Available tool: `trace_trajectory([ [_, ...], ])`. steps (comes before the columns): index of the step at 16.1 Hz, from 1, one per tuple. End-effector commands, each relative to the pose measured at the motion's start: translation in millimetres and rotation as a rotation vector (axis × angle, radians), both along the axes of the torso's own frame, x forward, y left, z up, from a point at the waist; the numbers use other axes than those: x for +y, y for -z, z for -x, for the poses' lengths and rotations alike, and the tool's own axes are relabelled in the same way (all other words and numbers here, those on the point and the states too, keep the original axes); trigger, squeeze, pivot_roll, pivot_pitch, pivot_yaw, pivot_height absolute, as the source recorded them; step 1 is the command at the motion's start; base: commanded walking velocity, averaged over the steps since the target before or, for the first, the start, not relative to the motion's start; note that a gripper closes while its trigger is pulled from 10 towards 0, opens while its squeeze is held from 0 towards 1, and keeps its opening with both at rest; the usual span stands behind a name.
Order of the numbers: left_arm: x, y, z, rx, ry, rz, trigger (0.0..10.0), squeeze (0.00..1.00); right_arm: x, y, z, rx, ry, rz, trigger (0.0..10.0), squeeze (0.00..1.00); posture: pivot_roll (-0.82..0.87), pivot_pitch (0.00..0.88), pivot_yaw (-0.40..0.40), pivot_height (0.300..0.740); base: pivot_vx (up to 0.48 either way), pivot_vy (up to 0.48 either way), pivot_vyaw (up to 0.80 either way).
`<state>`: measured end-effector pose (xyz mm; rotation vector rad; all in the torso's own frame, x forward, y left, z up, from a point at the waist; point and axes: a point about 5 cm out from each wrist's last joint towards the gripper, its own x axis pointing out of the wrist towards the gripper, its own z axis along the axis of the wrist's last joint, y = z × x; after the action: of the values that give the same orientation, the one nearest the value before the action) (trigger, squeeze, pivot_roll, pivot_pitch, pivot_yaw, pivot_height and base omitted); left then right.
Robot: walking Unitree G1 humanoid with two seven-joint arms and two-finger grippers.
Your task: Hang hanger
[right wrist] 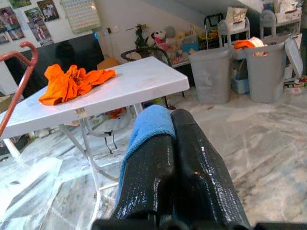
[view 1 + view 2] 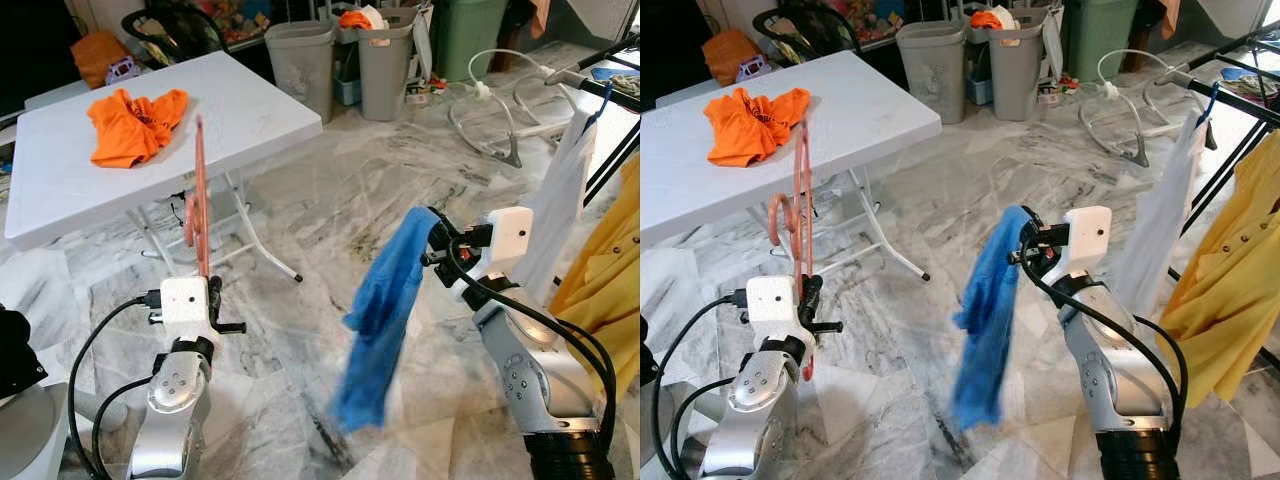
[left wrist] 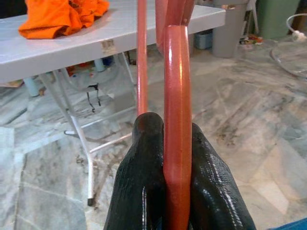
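Left gripper (image 3: 175,158) low at front left, fingers (image 3: 141,158) clamped tight on the red hanger (image 2: 201,200), hanger upright, edge-on, hook (image 2: 780,215) curling toward the table side. Right gripper (image 1: 170,143) raised at centre right, fingers pressed together on the top edge of a blue cloth (image 2: 385,320); cloth draped down from the pinch, hanging free above the floor, lower part blurred. Hanger and cloth well apart, not touching.

White folding table (image 2: 60,190) behind the left arm, crumpled orange shirt (image 2: 135,122) lying on top near the far side. Two grey bins (image 2: 303,62) past the table's far corner, something orange on the rim of the further one. Green bin (image 2: 1100,30) further back. Drying rack (image 2: 1230,85) at right edge, white garment (image 2: 1165,220) hanging from it beside the right arm, yellow shirt (image 2: 1225,300) hanging just beside the white one. White tubing (image 2: 490,110) lying on the marble floor (image 2: 300,300) near the rack.
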<state>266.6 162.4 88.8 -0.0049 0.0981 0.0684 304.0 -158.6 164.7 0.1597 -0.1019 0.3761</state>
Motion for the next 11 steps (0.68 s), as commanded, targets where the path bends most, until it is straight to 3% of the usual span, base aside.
trace_trajectory([
  [1,5.4,-7.4,-2.3,-0.017,-0.035,0.004,10.0,0.00,6.4,-13.7,-2.5,-0.045,-0.016,-0.009,10.0,0.00,-0.12,0.000,0.123,0.740,0.000,0.000,0.00],
  [7,9.2,-5.9,-3.2,-0.007,-0.076,0.025,10.0,0.00,16.4,-17.3,-4.4,-0.061,-0.028,0.027,10.0,0.00,-0.11,0.000,0.125,0.740,0.000,0.000,0.00],
  [11,8.6,-6.8,-5.7,-0.013,-0.067,0.021,10.0,0.00,16.5,-12.8,-8.5,-0.047,-0.011,0.032,10.0,0.00,-0.10,0.000,0.101,0.740,0.184,0.000,0.71],
])
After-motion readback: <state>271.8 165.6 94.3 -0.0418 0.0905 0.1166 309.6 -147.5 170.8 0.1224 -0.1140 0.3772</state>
